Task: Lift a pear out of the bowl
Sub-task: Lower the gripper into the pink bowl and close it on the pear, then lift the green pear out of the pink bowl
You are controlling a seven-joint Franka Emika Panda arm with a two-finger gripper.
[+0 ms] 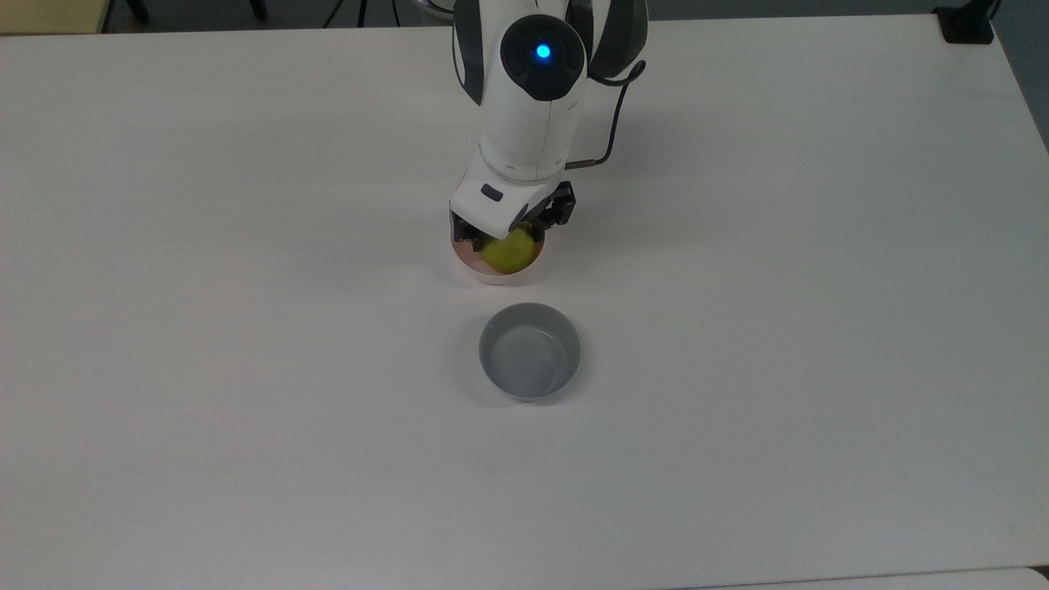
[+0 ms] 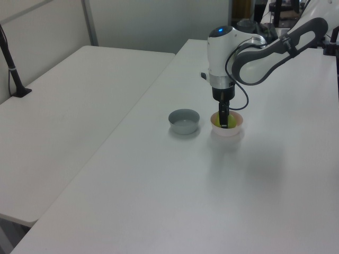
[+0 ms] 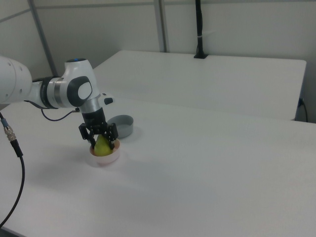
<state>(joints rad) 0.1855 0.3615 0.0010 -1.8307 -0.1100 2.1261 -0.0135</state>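
- The hand (image 3: 101, 139) is down in the bowl (image 3: 104, 158) with its jaws spread wide, one finger on each side of the pear (image 3: 102, 146); from the right view I cannot tell for sure whether the fingers touch the skin yet.
- The pear sits inside the pale pink bowl, directly under the hand, stem end upward between the fingers; in the top view its lower half (image 1: 510, 252) peeks out below the hand (image 1: 510, 231).
- Handling, as a judgement: the pear looks light and firm, but smooth, rounded and tapering upward, so it could slip out of a high pinch. The fat belly, low between the fingers, is the safer place to grip, with modest squeeze to avoid bruising.
- The bowl (image 1: 495, 274) looks light too and may shift or lift if a finger catches its rim.
- Just beside the hand on the bench (image 1: 246, 328), to the right view's right, stands a grey bowl (image 3: 121, 126), apart from the pink one.
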